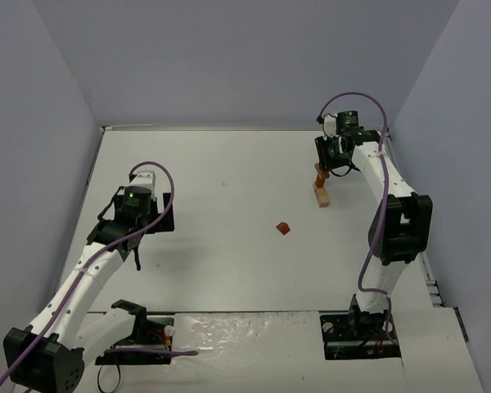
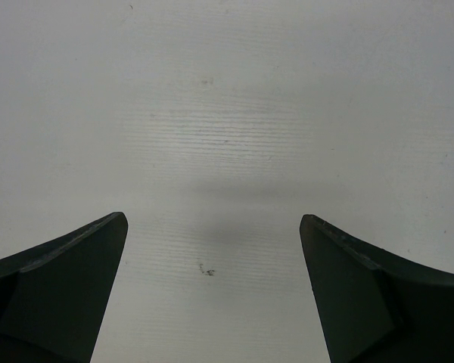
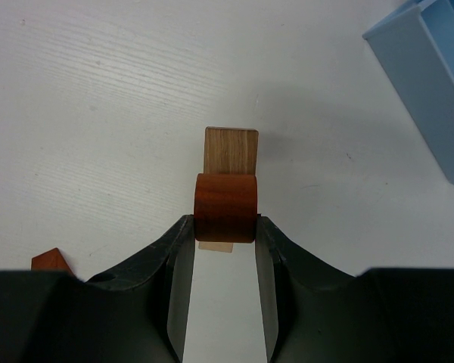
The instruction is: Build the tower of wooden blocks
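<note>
Nearest the arm bases, the left claw (image 2: 212, 227) hangs over bare worktop (image 1: 229, 164), jaws spread wide, nothing between them. It is idle and well apart from any block.

Mid-worktop, one loose orange block (image 1: 283, 228) lies alone between the two arms. It is not part of the stack, and it also shows at the lower left edge of the right wrist view.

Further back on the right, the right claw (image 3: 225, 227) is clenched on a red round-topped block (image 3: 225, 206), one finger on each flat side. Under and beyond it lies a tan block (image 3: 231, 150), long side running away from the camera, with a pale sliver of the base, a separate lower block, showing below the red piece too. Whether the red block rests on the tan one or hovers just above it cannot be told.

The wood block tower (image 1: 321, 190) stands at that spot, far right of the worktop, directly under the right claw. It is several blocks tall, a tan base with an upright orange block, the tan block across that, and the reddish piece at the top.

Beyond that, a light blue box (image 3: 431, 83) sits at the upper right corner of the right wrist view, apart from the stack.

Progress, as a judgement: late. The base is down and the red piece is being placed or is only just seated. What is left is to let go cleanly, then fetch the loose orange block and add it.
</note>
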`<state>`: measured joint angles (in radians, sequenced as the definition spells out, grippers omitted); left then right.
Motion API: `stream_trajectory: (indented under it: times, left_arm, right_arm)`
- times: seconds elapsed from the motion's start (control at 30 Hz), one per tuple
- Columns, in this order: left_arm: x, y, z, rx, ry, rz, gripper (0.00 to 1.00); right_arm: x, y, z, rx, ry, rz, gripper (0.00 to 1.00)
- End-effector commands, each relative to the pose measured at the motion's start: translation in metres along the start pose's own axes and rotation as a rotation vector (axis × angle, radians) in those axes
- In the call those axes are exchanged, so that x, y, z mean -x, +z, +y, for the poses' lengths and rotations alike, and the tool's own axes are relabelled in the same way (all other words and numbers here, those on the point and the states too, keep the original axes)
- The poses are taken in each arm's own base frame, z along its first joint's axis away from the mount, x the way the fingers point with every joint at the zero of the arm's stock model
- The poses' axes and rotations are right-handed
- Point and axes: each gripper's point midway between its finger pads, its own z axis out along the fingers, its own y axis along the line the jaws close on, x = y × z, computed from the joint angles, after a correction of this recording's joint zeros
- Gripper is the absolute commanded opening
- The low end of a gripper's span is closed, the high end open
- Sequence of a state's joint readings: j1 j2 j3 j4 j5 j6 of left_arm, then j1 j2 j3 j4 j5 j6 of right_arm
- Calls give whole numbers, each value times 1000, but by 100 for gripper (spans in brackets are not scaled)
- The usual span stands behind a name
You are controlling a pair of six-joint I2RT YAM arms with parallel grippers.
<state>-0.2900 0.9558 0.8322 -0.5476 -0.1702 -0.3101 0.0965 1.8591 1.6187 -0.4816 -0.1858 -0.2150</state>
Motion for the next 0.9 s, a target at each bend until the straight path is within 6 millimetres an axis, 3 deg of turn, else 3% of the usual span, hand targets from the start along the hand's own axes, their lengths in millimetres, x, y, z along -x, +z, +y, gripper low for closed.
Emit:
stream_trajectory:
  times: [0.0, 0.87]
  left_arm:
    - [31, -5, -3, -19, -26, -90, 97]
    - [30, -3, -5, -30, -31, -78, 97]
  right_arm:
    - [10, -3, 0, -25, -7, -44, 0]
    - [5, 3, -1, -30, 1, -41, 0]
